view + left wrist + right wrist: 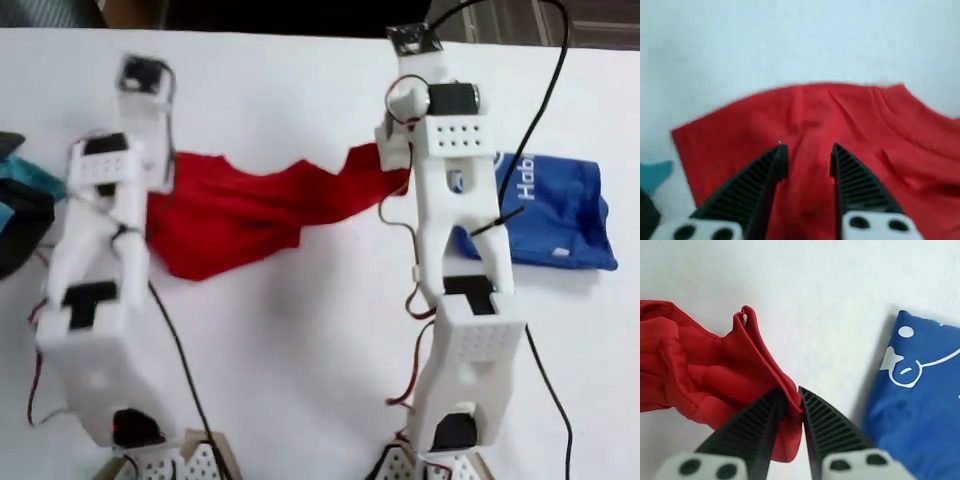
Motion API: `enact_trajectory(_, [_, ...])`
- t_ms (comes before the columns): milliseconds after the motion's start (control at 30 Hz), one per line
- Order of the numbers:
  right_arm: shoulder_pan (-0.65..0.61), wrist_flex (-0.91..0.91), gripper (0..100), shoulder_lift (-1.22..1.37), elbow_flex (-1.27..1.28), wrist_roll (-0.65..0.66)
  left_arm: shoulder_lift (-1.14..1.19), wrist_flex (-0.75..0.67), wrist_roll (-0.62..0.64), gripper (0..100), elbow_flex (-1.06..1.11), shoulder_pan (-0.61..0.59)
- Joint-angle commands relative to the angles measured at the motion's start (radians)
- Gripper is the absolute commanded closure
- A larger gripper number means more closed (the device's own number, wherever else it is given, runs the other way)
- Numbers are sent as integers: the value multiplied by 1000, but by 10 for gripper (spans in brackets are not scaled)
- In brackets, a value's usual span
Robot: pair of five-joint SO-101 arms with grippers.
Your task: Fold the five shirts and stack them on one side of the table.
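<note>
A red shirt [240, 205] lies crumpled and stretched across the middle of the white table [300, 330]. My right gripper [792, 405] is shut on the red shirt [715, 380], pinching a fold at its right end beside the folded blue shirt [915, 400]. My left gripper [807, 160] hangs open just over the red shirt [805, 120] at its left part, nothing between its fingers. In the high view the left arm [110, 200] stands over the shirt's left edge and the right arm [450, 180] over its right end.
A folded blue shirt [560, 210] with white print lies at the right side of the table. Teal and dark garments [20, 210] sit at the left edge; a teal scrap [655, 172] shows near my left gripper. Cables trail from both arms.
</note>
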Motion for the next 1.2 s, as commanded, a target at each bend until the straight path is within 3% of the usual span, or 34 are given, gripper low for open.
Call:
enact_trajectory(0, [5, 7, 978, -16, -46, 6, 115, 189, -35, 837, -177, 44])
enact_trajectory(100, [7, 7, 978, -18, -46, 6, 195, 321, -37, 847, -285, 81])
enact_trajectory(233, [18, 7, 978, -18, -48, 6, 262, 514, -37, 985, -387, 140])
enact_trajectory(600, [77, -41, 978, -10, -49, 3, 109, 865, -29, 973, -676, 293])
enact_trajectory(733, [110, -67, 978, -10, -49, 2, -51, 865, -32, 973, -549, 362])
enact_trajectory(933, [136, -93, 978, -8, -48, 3, -341, 864, -49, 973, -163, 575])
enact_trajectory(1167, [142, -97, 978, -8, -48, 5, -614, 855, -253, 969, 170, 677])
